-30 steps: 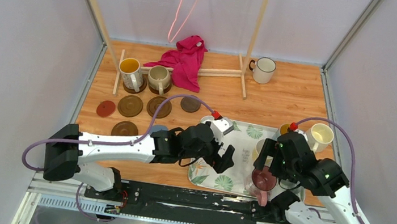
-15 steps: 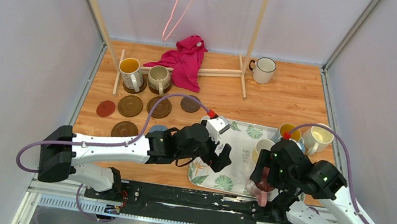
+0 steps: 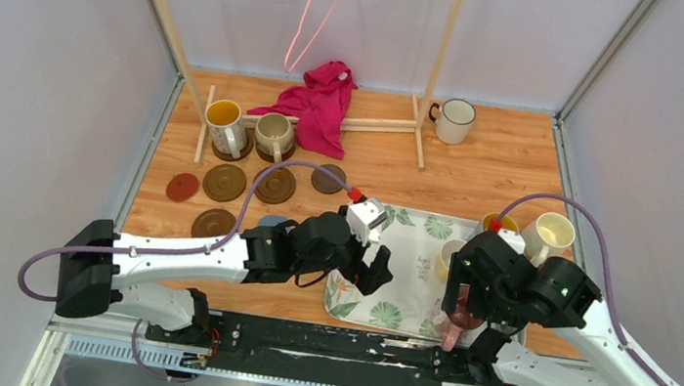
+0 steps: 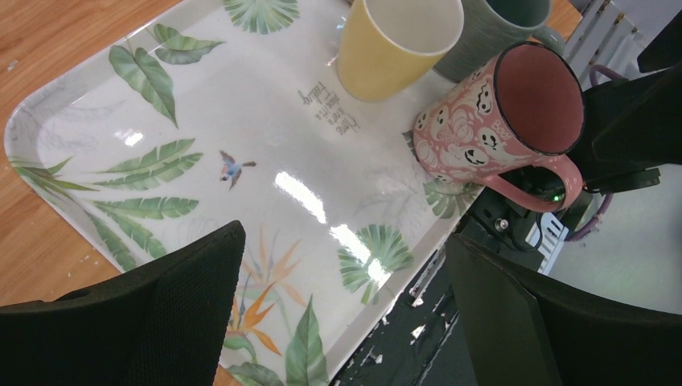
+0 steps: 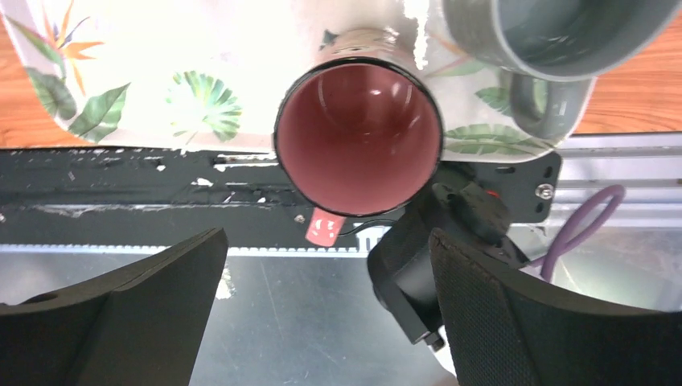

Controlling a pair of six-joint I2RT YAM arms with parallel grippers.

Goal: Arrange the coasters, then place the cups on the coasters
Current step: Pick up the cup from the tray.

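Several coasters lie at the left: a red one (image 3: 183,186), brown ones (image 3: 224,182) (image 3: 275,185) (image 3: 328,179) (image 3: 214,224), and a grey-blue one (image 3: 271,220) half hidden by my left arm. An orange-yellow cup (image 3: 225,126) and a beige cup (image 3: 274,134) stand on two further coasters. On the tray (image 3: 413,223) stand a yellow cup (image 4: 394,44), a grey mug (image 5: 555,40) and a pink patterned mug (image 5: 358,137). My left gripper (image 4: 344,241) hangs open over the tray's near left part. My right gripper (image 5: 328,237) is open just above and nearside of the pink mug, holding nothing.
An orange cup (image 3: 497,222) and a cream cup (image 3: 549,235) stand by the tray's far right corner. A white dark-rimmed mug (image 3: 453,120) is at the back beside a wooden rack (image 3: 420,129) with a red cloth (image 3: 320,102). The black base rail (image 3: 329,344) runs along the near edge.
My left gripper has drawn slightly left over the tray. My right arm has moved slightly up and nearer, keeping its gripper over the pink mug at the tray's near edge.
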